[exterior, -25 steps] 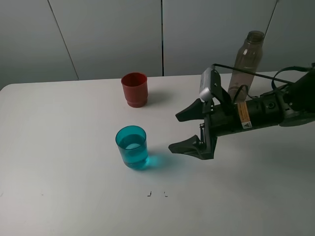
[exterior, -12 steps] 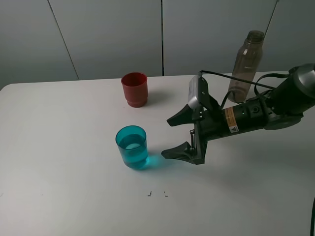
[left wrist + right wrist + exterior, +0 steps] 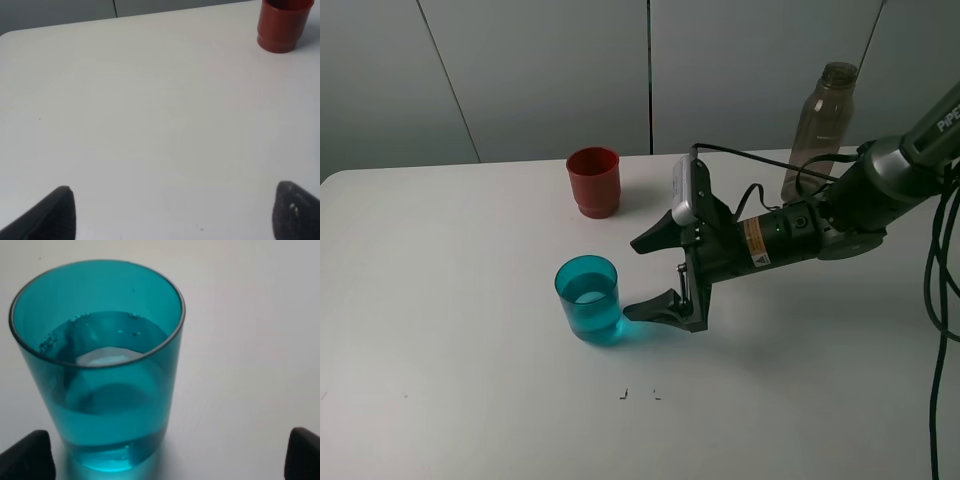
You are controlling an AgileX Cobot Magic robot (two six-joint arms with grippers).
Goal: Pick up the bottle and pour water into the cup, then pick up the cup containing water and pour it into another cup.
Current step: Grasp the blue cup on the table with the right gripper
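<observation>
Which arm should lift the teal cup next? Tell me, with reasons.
Right. The right claw, open, is beside the teal cup, jaws facing it. The left claw faces only table and the red cup, and is outside the high view.

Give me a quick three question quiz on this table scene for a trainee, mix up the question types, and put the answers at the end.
1. Short answer: does the teal cup hold water, or is it empty?
2. Multiple choice: which thing stands nearest the right tool? A. the bottle. B. the red cup. C. the teal cup.
3. True or false: the right tool is closed on the teal cup.

Key: 1. It holds water. 2. C. 3. False: its jaws stand open beside the cup, gripping nothing.
</observation>
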